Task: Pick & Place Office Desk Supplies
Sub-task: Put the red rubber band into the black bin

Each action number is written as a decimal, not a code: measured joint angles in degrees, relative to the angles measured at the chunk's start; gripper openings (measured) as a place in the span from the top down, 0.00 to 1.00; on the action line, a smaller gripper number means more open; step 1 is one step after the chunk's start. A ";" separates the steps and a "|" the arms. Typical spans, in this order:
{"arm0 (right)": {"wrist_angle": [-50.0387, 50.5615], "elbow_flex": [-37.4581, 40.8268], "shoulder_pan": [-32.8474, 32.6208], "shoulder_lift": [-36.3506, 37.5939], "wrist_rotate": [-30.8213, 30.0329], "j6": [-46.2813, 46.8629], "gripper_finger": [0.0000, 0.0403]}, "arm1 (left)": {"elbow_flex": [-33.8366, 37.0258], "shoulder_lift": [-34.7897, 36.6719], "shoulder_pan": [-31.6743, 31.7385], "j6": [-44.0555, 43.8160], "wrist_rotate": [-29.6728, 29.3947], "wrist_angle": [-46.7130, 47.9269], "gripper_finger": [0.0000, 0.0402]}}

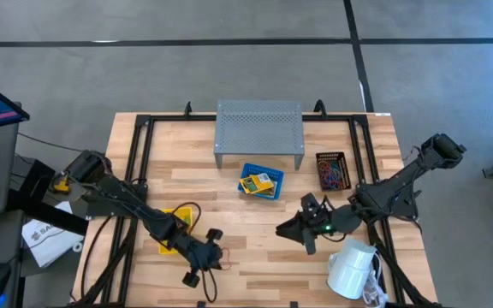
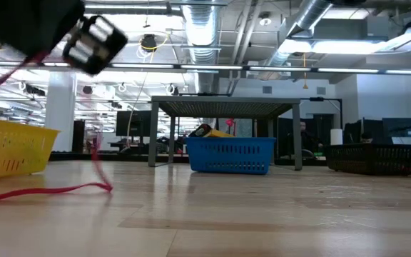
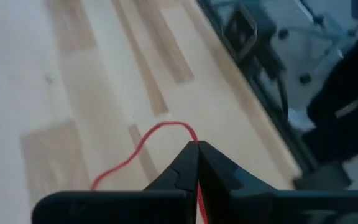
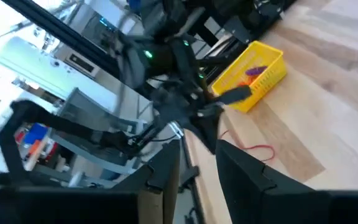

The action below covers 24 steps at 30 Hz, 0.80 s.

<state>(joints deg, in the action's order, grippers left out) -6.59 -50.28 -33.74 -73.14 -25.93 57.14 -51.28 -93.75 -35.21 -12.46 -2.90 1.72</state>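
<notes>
Fingers of the left end effector (image 3: 197, 147) pinch a red loop (image 3: 143, 147) low in the frame; the right end effector (image 4: 197, 158) stands part-open, empty, mid-right above the table (image 1: 255, 248).

Riser (image 1: 259, 130) at table's (image 1: 255, 257) far edge, centre. Open bin with packets (image 1: 260, 181) just in front of it; mesh bin (image 1: 333, 170) to its right (loops inside). Third bin (image 1: 178, 224) front-left, under left arm. Mug (image 1: 351, 269) lies front-right, beside right arm.
</notes>
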 joint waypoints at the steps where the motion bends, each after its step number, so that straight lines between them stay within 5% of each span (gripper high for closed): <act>1: 0.42 0.00 0.00 0.00 -0.07 -0.65 0.75 | -0.05 1.11 0.07 -0.27 -1.20 -0.01 1.00; 10: -0.82 -1.25 0.27 -6.73 0.54 -2.26 0.75 | -0.05 15.37 2.88 -3.04 -8.27 6.06 1.00; 17: -33.08 -3.28 2.93 -18.08 7.87 -12.39 0.70 | -0.05 22.59 6.01 -3.07 -8.53 6.92 1.00; 24: -35.59 -7.90 8.26 -24.43 8.13 -11.52 0.51 | -0.05 26.00 6.37 -5.87 -8.48 6.75 1.00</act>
<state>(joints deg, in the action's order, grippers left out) -42.18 -58.18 -25.47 -97.57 -17.81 45.63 -51.32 -67.75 -28.84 -18.33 -11.38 8.47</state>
